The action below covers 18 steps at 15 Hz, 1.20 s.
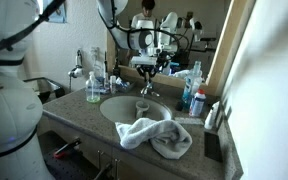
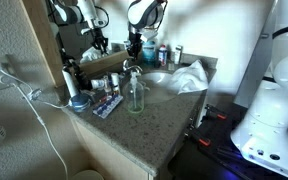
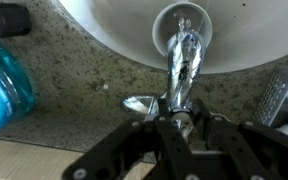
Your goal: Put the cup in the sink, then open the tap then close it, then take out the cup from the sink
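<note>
The chrome tap [image 3: 182,55] stands at the back of the white sink [image 1: 116,110], its spout reaching over the bowl. A small pale cup [image 1: 142,105] sits in the sink under the spout; in the wrist view its round rim [image 3: 162,25] shows around the spout tip. My gripper [image 3: 181,118] is down over the tap's base, a finger on each side of the chrome handle part, closed against it. The gripper also shows in both exterior views [image 1: 148,68] [image 2: 134,52], above the back of the sink.
A crumpled white-grey towel [image 1: 154,135] lies on the granite counter's front edge. A clear soap bottle [image 1: 92,88] [image 2: 136,95] stands beside the sink. Blue bottles [image 1: 194,95] [image 3: 4,80] and toiletries crowd the counter. The mirror is right behind the tap.
</note>
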Tool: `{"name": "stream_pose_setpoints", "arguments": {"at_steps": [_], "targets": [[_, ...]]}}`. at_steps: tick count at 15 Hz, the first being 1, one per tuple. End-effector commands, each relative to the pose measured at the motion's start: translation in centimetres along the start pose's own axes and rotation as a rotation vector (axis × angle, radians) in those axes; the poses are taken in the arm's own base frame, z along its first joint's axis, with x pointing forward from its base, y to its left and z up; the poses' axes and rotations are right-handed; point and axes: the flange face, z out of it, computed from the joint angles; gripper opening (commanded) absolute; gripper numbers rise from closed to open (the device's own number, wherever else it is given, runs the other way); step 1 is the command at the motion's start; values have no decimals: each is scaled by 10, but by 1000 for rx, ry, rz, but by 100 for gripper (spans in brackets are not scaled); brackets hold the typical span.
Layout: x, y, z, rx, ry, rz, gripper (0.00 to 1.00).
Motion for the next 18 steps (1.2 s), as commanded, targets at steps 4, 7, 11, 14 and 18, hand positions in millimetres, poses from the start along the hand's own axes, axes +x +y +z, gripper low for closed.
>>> {"name": "stream_pose_setpoints", "arguments": {"at_steps": [4,7,11,14,18], "targets": [[-57,6,6,33,-15,56,10],[-62,3,12,45,5,68,10],[-59,4,7,48,36,77,55],[-76,8,6,53,8,93,75],[-94,13,-1,64,-6,103,100]]}}
